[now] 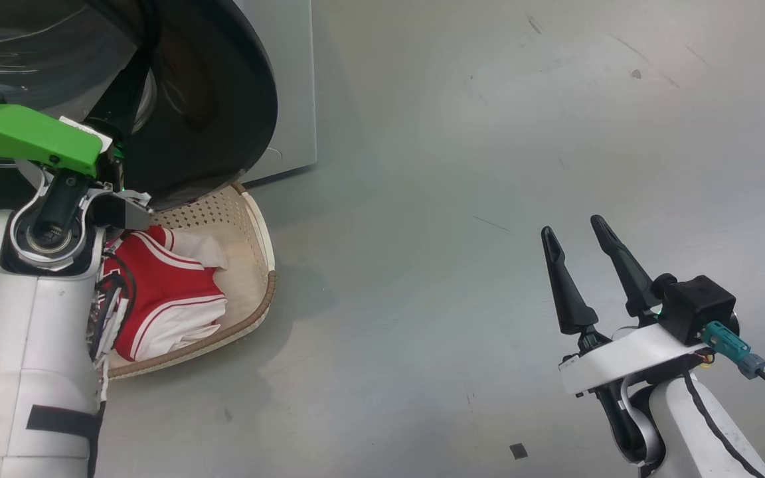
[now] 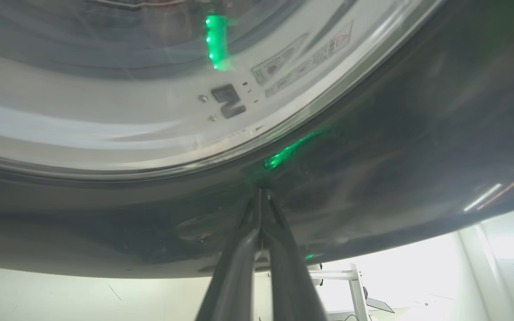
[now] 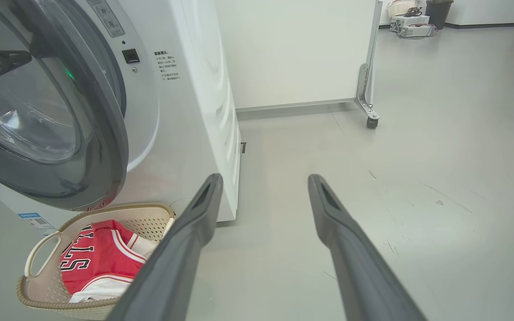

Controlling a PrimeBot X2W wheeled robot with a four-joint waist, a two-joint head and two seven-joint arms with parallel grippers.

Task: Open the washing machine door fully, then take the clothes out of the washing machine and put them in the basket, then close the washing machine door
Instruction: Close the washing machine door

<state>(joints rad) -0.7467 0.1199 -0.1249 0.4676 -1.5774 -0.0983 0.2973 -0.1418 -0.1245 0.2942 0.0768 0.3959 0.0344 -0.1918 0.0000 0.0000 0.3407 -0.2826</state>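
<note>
Pushing the washing machine door (image 1: 223, 99) shut with your left claw (image 2: 261, 196).
You are pressing its fingers, closed together on nothing, against the door's glossy black ring; judging by the curve, you are needing a square, steady push so the tips are not sliding off. The clothes (image 1: 163, 292) are lying in the basket (image 1: 264, 265) on the floor beneath the door. Your right claw (image 1: 573, 227) is hanging spread, well apart.
</note>
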